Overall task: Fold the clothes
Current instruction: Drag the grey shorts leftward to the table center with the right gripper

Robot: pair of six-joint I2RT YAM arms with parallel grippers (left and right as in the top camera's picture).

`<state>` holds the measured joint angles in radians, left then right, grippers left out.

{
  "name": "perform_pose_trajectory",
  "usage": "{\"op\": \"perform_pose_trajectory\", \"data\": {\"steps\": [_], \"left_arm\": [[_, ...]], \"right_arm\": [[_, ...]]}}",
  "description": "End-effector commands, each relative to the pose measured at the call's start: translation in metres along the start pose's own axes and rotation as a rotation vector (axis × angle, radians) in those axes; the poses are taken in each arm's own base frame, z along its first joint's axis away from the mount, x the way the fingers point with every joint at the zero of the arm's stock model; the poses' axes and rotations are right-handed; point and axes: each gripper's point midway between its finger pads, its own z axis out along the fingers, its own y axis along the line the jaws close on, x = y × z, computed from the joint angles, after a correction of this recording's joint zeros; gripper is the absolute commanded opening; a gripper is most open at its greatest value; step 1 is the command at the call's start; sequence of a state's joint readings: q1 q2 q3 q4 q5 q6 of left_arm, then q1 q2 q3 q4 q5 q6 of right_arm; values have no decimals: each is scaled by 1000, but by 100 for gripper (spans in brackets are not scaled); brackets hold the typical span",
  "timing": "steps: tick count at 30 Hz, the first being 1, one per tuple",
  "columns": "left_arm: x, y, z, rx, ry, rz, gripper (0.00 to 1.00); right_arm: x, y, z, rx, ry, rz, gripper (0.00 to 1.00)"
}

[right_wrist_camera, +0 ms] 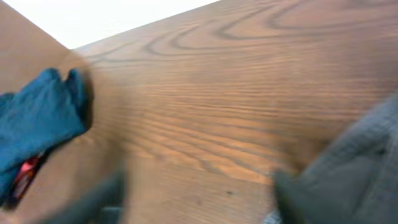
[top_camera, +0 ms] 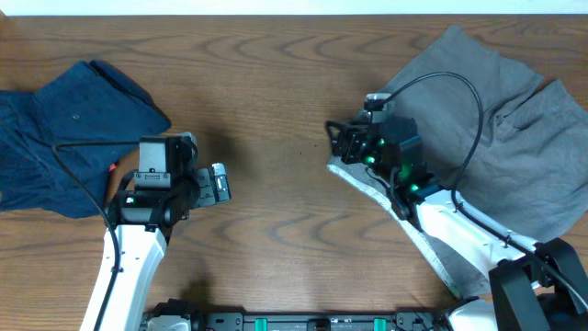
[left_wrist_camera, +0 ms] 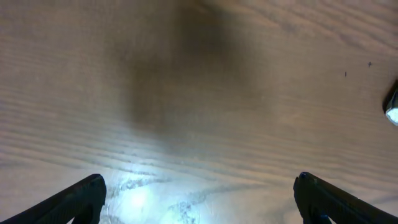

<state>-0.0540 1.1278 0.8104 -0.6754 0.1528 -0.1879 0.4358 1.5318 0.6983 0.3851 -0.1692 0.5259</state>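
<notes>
Shorts (top_camera: 501, 129) on right side of table (top_camera: 276, 74), spread out, grey, wrinkled. Right gripper (top_camera: 333, 147) at their left edge, arm lying across fabric. Wrist view blurred: fingers (right_wrist_camera: 106, 199) show as dark smears set apart, wood between them, grey cloth beside right one, nothing visibly clamped. Left gripper (top_camera: 220, 184) over bare wood, well apart from shorts, jaws spread wide, empty. Navy garment (top_camera: 64, 119) heaped at far left, beside left arm.
</notes>
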Motion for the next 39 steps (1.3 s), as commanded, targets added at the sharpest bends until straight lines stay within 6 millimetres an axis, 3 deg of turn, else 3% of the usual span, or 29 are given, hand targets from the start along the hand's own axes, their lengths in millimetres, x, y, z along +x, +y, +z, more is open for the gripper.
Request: {"op": "perform_pose_trajectory", "data": {"steps": [1,3,6,10,15,19,23,30,36,39], "left_arm": [[-6,-9,-3,51,-12,-15,98],[-11,-22,-4,123,-25,-9,98],[-21,-49,-8,267,-59,13,98],[-32,-73,-6,352,-89,16,98],[-33,-112,14,424,-73,60,98],[-23,-153,40,489,-47,139,98],[-7,-193,70,548,-29,226,98],[21,-234,123,574,-22,243,98],[46,-245,154,559,8,272,100],[54,-249,160,566,13,286,72]], "right_arm": [[8,5,0,-30,46,-28,99],[18,-18,-4,55,95,-5,99],[29,-70,-24,263,160,55,99],[26,-136,-79,548,185,147,99],[15,-176,-144,697,184,189,99],[11,-195,-188,783,159,259,99],[12,-203,-212,828,153,277,99],[24,-205,-219,848,197,302,99],[27,-204,-220,851,212,307,99],[27,-205,-220,851,211,307,99]]}}
